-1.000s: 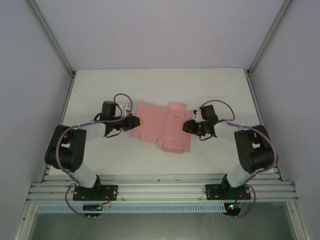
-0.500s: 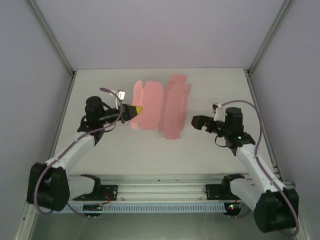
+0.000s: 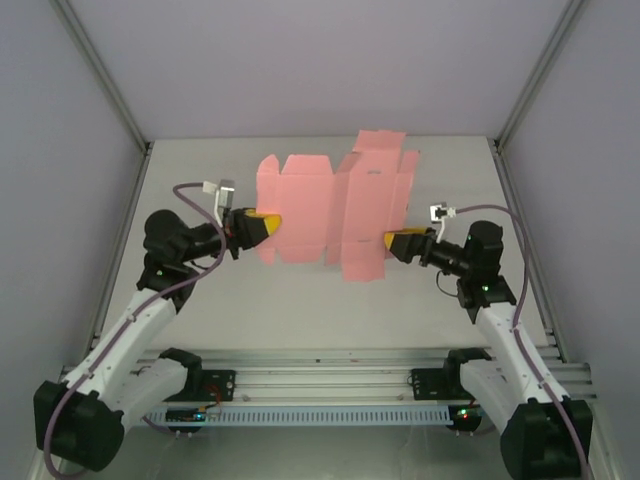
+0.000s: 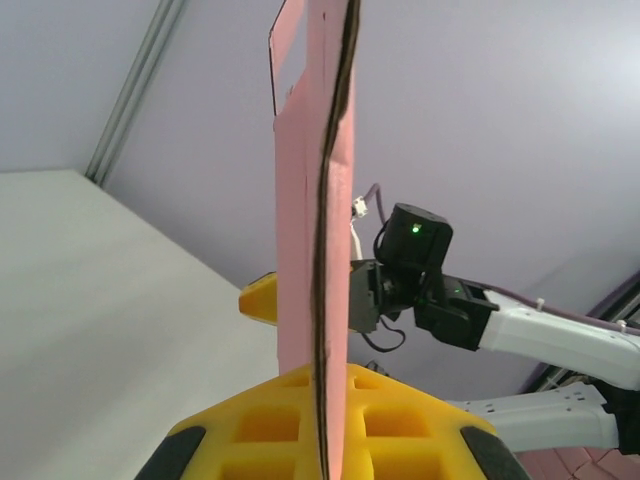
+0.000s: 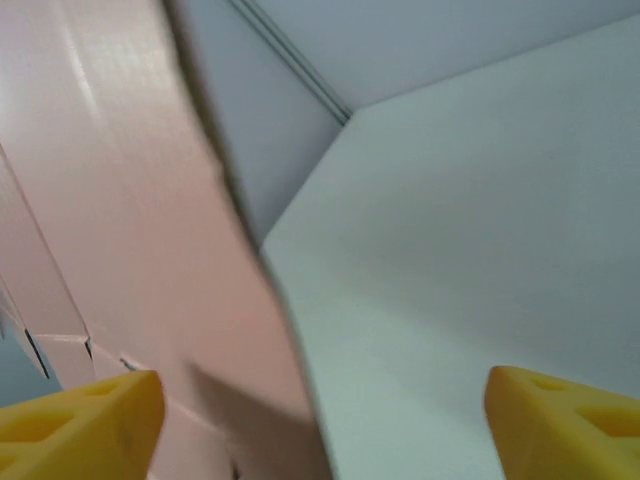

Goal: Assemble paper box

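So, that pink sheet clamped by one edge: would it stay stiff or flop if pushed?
Probably light: the left pincer alone holds the sheet up by one edge. Likely floppy along its visible creases, since it looks paper-thin edge-on. A push from the open right pincer would probably bend or swing it.

We saw a robotics lab cell: a white worktop (image 3: 300,320), plain grey walls (image 3: 320,60), an aluminium frame (image 3: 320,375), two robot arms (image 3: 130,330).

white table (image 3: 300,310) enclosed by pale lilac walls (image 3: 320,60), aluminium rails (image 3: 320,380) along its near edge.
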Tool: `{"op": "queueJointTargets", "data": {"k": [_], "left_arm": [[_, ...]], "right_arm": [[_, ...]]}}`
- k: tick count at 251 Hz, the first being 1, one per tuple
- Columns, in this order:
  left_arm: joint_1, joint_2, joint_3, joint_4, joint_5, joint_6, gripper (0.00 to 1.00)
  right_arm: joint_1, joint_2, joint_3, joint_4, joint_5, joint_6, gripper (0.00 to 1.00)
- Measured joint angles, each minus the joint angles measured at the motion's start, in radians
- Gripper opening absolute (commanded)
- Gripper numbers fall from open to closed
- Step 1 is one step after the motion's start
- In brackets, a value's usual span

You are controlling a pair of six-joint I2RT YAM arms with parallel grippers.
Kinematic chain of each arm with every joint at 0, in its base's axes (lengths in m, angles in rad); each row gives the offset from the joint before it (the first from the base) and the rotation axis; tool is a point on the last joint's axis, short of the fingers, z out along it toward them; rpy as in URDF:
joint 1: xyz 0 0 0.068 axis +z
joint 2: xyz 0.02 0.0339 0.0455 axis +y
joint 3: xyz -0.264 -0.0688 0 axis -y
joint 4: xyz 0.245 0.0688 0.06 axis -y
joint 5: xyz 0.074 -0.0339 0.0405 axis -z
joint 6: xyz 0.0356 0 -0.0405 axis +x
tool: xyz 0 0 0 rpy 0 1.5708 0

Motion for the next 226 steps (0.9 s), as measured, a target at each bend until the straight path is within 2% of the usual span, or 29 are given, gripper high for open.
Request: {"op": "queueJointTargets", "data": {"k": [36,51,89,102,124,133,146,157,169,197,226], "left_arm": [[-0.006,-0.034,0.000,-0.008,-0.008,0.001,0.00],[-0.007,-0.045,0.000,-0.027,-0.018,0.008,0.00],[-0.007,-0.071,0.000,-0.073,-0.049,0.027,0.00],[-0.007,-0.079,0.000,-0.087,-0.063,0.035,0.00],[-0.007,-0.084,0.000,-0.111,-0.092,0.043,0.00],[-0.007,-0.084,0.000,-0.122,-0.106,0.051,0.14],[-0.007,-0.084,0.000,-0.146,-0.126,0.065,0.49],[-0.007,-0.085,0.000,-0.178,-0.150,0.079,0.70],[-0.007,-0.090,-0.001,-0.228,-0.188,0.097,0.99],[-0.008,-0.109,-0.010,-0.406,-0.339,0.147,1.00],[-0.008,-0.115,-0.030,-0.568,-0.514,0.174,0.99]], "right_arm": [[-0.005,0.013,-0.001,0.103,-0.055,0.060,0.54],[-0.008,0.013,-0.003,0.135,-0.069,0.084,0.38],[-0.018,0.012,-0.013,0.228,-0.099,0.127,0.14],[-0.019,0.011,-0.014,0.251,-0.111,0.149,0.01],[-0.019,0.009,-0.014,0.277,-0.127,0.154,0.00],[-0.019,0.009,-0.014,0.279,-0.131,0.153,0.00],[-0.019,0.009,-0.014,0.274,-0.133,0.148,0.00],[-0.018,0.008,-0.014,0.248,-0.127,0.134,0.00],[-0.013,0.007,-0.005,0.186,-0.107,0.108,0.00],[0.012,0.017,0.005,0.006,-0.037,0.007,0.00],[0.039,0.074,-0.005,-0.100,0.014,-0.056,0.00]]}}
